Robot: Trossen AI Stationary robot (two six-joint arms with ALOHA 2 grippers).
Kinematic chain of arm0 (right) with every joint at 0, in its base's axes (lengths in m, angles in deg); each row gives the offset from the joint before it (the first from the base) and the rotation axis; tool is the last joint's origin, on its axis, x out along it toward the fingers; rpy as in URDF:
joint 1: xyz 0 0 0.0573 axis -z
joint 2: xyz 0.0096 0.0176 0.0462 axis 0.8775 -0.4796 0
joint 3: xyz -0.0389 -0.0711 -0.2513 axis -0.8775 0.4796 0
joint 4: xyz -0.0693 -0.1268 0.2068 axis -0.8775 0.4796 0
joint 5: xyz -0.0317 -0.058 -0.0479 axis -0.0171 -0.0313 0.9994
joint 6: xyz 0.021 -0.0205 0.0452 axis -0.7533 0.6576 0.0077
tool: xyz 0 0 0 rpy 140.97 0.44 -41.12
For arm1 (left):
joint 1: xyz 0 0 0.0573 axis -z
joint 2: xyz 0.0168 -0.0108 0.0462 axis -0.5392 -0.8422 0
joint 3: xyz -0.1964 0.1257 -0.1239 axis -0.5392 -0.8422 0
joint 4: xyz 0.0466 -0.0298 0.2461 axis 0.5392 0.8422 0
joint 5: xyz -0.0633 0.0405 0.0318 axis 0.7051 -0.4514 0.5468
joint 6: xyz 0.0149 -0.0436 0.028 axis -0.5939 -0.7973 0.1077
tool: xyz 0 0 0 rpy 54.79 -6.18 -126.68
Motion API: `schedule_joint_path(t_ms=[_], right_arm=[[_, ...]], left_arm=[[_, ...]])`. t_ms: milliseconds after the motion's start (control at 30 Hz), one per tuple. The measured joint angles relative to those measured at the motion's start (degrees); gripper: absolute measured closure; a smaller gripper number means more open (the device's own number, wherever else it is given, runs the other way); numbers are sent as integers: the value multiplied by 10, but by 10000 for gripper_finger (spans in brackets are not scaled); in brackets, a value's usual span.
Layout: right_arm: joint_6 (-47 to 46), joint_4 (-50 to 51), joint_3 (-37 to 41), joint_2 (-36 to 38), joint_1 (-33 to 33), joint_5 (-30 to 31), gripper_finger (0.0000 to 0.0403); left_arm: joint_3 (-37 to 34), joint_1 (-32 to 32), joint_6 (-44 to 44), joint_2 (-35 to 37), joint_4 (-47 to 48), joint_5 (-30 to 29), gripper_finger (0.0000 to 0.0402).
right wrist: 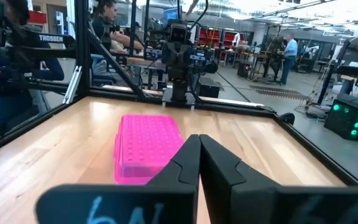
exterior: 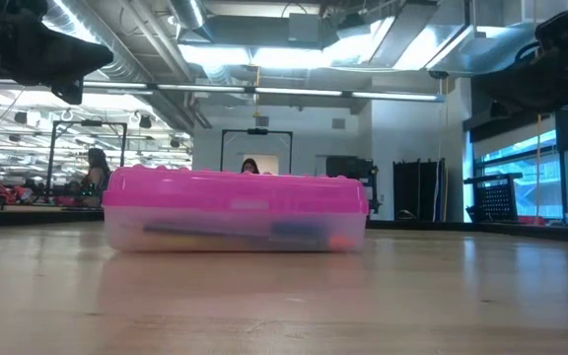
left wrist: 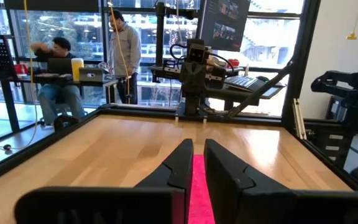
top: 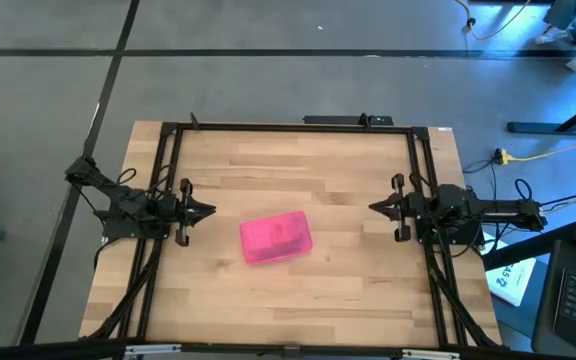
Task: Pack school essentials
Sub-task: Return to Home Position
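A clear rectangular case with a pink lid (top: 276, 238) lies flat on the wooden table near its middle, lid shut. In the low view (exterior: 235, 209) dark and coloured stationery shows dimly through its clear wall. It also shows in the right wrist view (right wrist: 146, 146) and as a pink strip in the left wrist view (left wrist: 199, 190). My left gripper (top: 208, 211) hovers at the table's left, shut and empty, pointing at the case. My right gripper (top: 374, 207) hovers at the right, shut and empty. No loose stationery shows on the table.
A black metal frame (top: 288, 127) runs along the table's far edge and both sides. People sit and stand in the room beyond the table. Bare wood lies all around the case.
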Motion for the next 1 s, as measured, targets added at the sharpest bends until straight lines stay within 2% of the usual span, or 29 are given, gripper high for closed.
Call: schedule_joint_path(t_ms=[800, 1000], right_arm=[[0, 0, 0, 0, 0, 0, 389], [0, 0, 0, 0, 0, 0, 389]], left_arm=[[0, 0, -1, 0, 0, 0, 400], [0, 0, -1, 0, 0, 0, 396]])
